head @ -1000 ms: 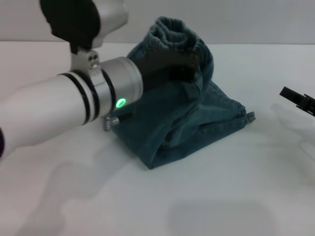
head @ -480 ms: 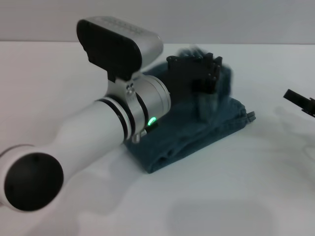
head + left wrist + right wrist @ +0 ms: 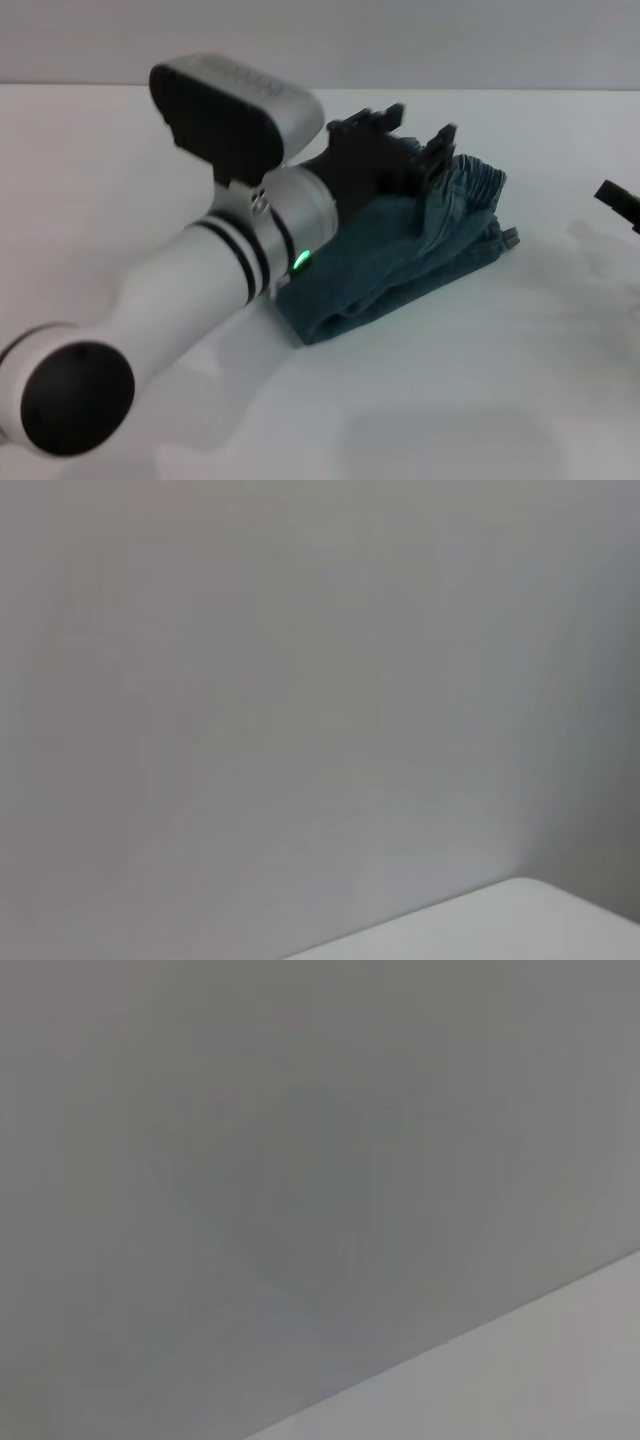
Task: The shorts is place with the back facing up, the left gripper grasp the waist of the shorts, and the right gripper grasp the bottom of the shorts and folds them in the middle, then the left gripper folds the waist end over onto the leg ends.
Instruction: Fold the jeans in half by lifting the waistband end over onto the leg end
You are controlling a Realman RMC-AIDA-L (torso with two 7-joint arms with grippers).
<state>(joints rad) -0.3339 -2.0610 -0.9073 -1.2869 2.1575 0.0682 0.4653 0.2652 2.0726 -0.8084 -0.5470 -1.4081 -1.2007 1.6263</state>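
My left hand [image 3: 418, 150] sits just above the folded shorts [image 3: 400, 265], its two black fingers [image 3: 440, 155] spread apart and released, with the waist end [image 3: 470, 185] lying just beside and below them on top of the denim stack. The shorts rest in a compact folded bundle near the middle of the white bench [image 3: 450, 400]. My right hand [image 3: 620, 203] shows only as a dark tip at the bench's right edge, well apart from the shorts, and I cannot tell whether it is open or closed.
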